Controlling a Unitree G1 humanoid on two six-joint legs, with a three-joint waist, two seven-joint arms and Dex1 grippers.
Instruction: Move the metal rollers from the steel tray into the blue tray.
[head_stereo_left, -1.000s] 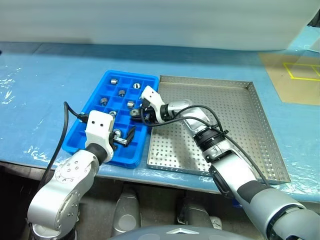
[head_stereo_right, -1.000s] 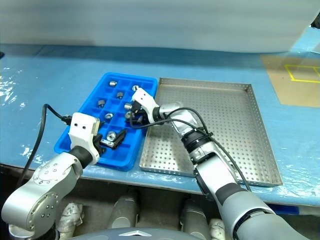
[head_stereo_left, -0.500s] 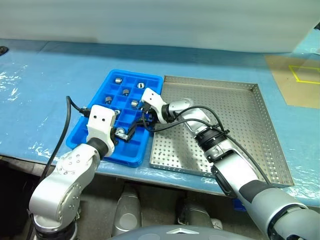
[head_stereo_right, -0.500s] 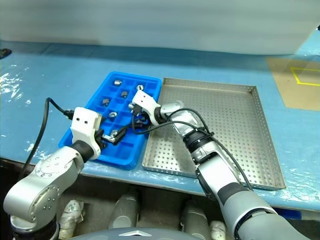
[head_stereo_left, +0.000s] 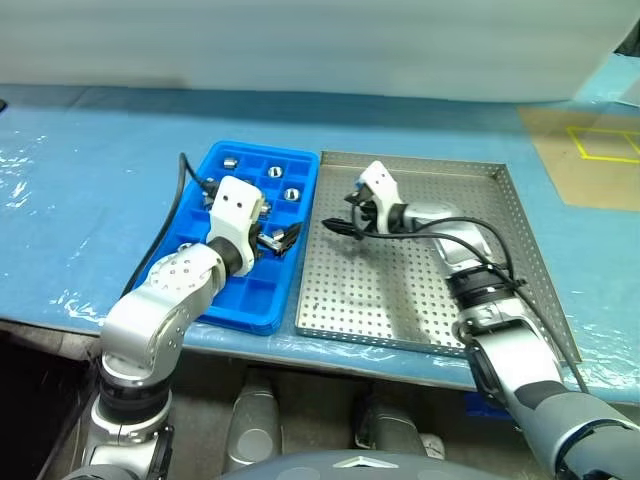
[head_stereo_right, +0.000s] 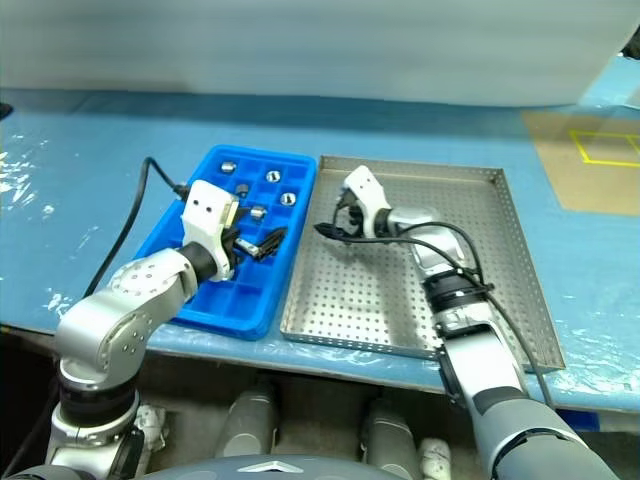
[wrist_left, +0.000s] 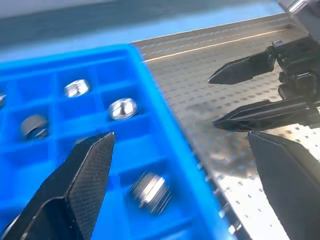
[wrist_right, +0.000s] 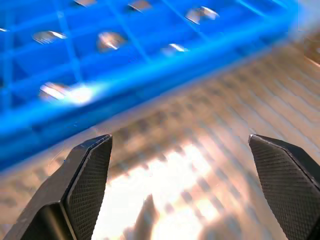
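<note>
Your two head views look forward and down from above the arms, taking in the whole blue tray (head_stereo_left: 215, 235) beside the steel tray (head_stereo_left: 480, 270); they share that scene, slightly offset sideways. Your left wrist view sits low and close over the blue tray's compartments, facing across its rim to the steel tray, where the right gripper (wrist_left: 240, 95) shows. Your right wrist view hovers close above the steel tray's perforated floor, facing the blue tray's side wall.

No readable text, labels, brands or numbers on any surface in view.
</note>
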